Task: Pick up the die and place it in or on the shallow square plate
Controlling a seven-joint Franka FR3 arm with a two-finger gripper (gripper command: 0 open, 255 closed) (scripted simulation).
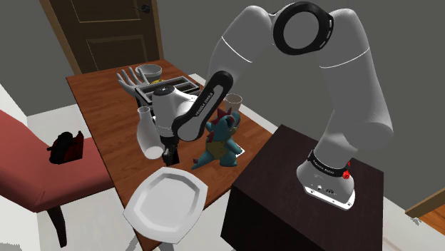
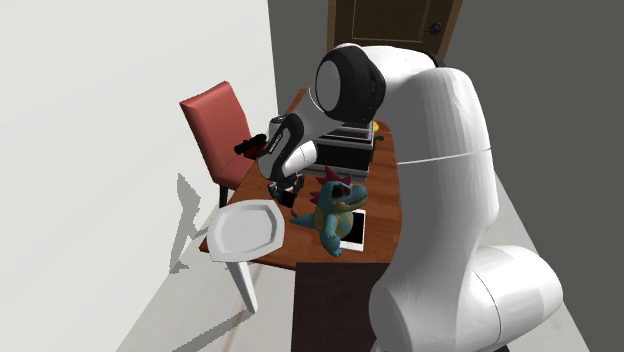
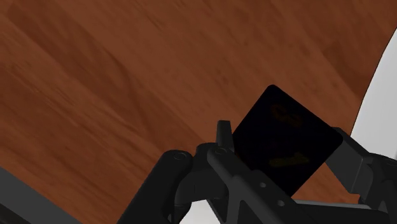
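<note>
A black die [image 3: 283,124] with faint dark markings sits clasped between my gripper's [image 3: 284,147] two black fingers [image 3: 222,137], just above the brown wooden table [image 3: 127,83]. In the shoulder view the gripper [image 1: 169,153] points down at the table right behind the white shallow plate [image 1: 142,214], which lies at the table's near end. The plate's pale rim [image 3: 382,83] shows close beside the die. The second exterior view has the gripper [image 2: 287,197] just past the plate [image 2: 225,240], low over the wood.
A blue plush toy [image 1: 217,139] stands close to the arm, on the stand's side. A white vase [image 1: 146,132] is beside the gripper. A dark toaster [image 1: 171,85], a bowl [image 1: 150,71] and a hand model [image 1: 128,78] sit farther back. A red chair [image 1: 36,164] flanks the table.
</note>
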